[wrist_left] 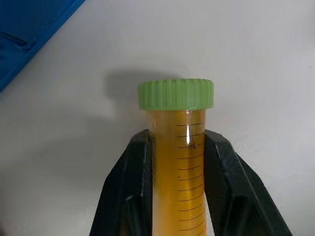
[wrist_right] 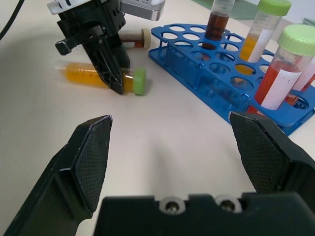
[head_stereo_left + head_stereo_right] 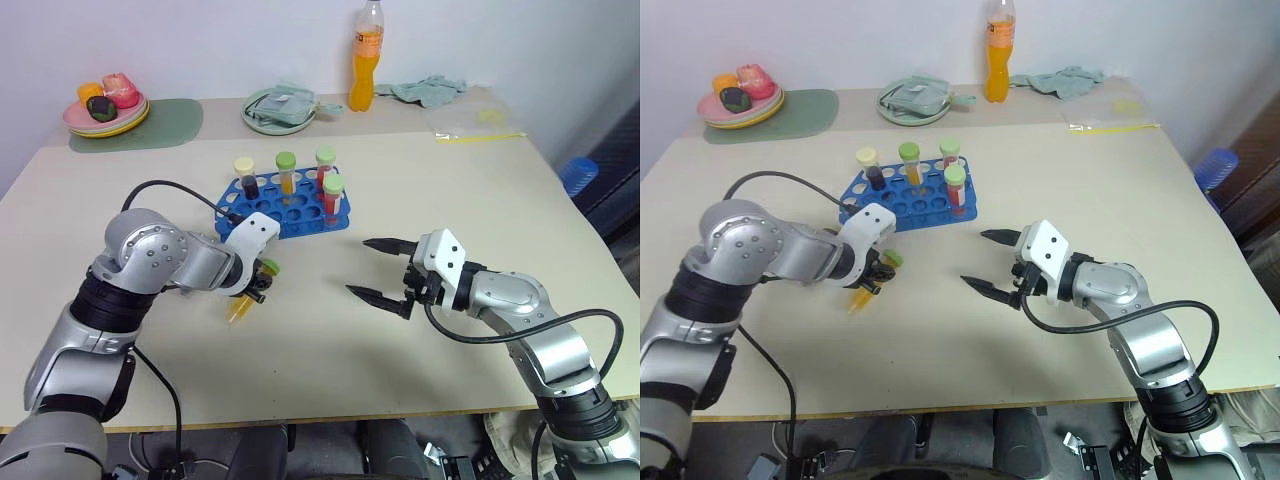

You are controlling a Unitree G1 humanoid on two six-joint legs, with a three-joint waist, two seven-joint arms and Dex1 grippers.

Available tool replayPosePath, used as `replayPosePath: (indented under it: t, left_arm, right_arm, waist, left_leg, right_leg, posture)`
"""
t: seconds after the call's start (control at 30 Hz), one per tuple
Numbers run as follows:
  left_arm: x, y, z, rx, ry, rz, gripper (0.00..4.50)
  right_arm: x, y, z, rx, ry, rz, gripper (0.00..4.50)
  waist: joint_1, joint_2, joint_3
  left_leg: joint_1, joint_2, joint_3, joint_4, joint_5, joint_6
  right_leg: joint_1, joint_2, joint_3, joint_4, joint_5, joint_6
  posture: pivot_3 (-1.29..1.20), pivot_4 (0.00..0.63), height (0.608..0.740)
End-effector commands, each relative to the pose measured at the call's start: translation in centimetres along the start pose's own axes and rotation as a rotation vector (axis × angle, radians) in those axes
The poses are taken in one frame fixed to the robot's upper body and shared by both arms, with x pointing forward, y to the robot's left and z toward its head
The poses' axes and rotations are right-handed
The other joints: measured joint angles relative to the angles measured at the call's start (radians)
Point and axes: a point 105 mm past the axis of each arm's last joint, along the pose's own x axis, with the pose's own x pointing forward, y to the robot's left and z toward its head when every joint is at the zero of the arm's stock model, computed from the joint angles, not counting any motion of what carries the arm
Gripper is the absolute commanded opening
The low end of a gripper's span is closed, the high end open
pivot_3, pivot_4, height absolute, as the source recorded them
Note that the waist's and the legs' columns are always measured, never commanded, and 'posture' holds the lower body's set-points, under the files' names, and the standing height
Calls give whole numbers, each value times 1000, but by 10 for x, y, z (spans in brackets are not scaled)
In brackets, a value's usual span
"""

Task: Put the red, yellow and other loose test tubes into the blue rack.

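A yellow test tube with a green cap lies flat on the table just in front of the blue rack. My left gripper points down and is shut on the yellow tube just below its cap. A dark brown tube with a cream cap lies loose behind that gripper, beside the rack. Several capped tubes stand in the rack, among them a red one. My right gripper hovers open over bare table to the right, holding nothing.
An orange drink bottle, a green plate with a cloth on it, stacked plates with toy food, a green mat and a clear bag line the far edge. A blue object sits off the table's right side.
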Motion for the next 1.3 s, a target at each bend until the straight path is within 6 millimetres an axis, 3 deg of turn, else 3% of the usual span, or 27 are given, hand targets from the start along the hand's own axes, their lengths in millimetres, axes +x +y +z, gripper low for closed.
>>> replayPosePath:
  t: [0.03, 0.23, 0.37, 0.47, 0.53, 0.67, 0.83, 1.1, 1.3]
  left_arm:
    - [-31, -10, 27, 87, -198, -43, 792]
    - [-91, 11, 60, 175, -791, 62, 792]
    - [-92, 19, 73, 94, -988, 99, 792]
    - [-73, 37, 93, -100, -1163, 348, 792]
    - [-62, 35, 97, -133, -1216, 418, 792]
    - [-39, 8, 108, 22, -1299, 433, 792]
    - [-23, 0, 120, -54, -1377, 359, 792]
    - [5, -7, 128, -64, -1339, 294, 792]
    - [13, -10, 133, -75, -1318, 264, 792]
  right_arm:
    - [1, 3, 15, -43, -41, 15, 4228]
    - [0, 2, 10, -4, -32, -1, 4228]
    - [5, 2, 9, 13, -40, -19, 4228]
    - [10, 2, 10, 33, -57, -41, 4228]
    - [11, 2, 10, 34, -57, -49, 4228]
    - [11, 0, 10, 31, -60, -84, 4228]
    - [10, -2, 12, 34, -66, -115, 4228]
    - [9, -2, 11, 33, -58, -133, 4228]
    - [8, -2, 10, 31, -55, -136, 4228]
  waist:
    - [2, 0, 0]
    - [0, 1, 0]
    - [26, 0, 0]
    - [47, 0, -2]
    - [50, -4, -2]
    - [48, -4, -2]
    - [48, -3, -2]
    - [33, -3, -2]
    - [29, -3, -2]
  left_leg:
    - [0, 0, 0, 0, 1, -2]
    - [0, 1, 2, -2, 3, -5]
    - [0, 1, 2, 0, 1, -1]
    - [0, -1, 2, 1, -1, 2]
    - [0, -1, 2, 2, -1, 2]
    - [-2, -1, 3, 1, 1, -2]
    - [-2, -1, 4, 1, 1, -2]
    - [-2, -1, 4, 1, 1, -2]
    - [-1, -1, 3, 1, 1, -1]
  right_leg:
    - [0, 0, 0, 0, 0, 0]
    - [0, 0, 1, -1, 0, -1]
    - [3, 0, 0, -3, 0, -1]
    - [5, -1, -1, -5, 0, 0]
    - [5, -1, -1, -6, 1, 1]
    - [3, -1, 0, -8, 1, 1]
    - [4, -1, -1, -8, 1, 1]
    - [4, -1, -1, -8, 1, 2]
    - [4, -1, -2, -7, 1, 2]
  posture:
    - [0, 150, 740]
    - [0, 150, 740]
    - [0, 150, 740]
    - [0, 150, 740]
    - [0, 150, 740]
    - [0, 150, 740]
    - [0, 150, 740]
    - [0, 150, 740]
    - [0, 150, 740]
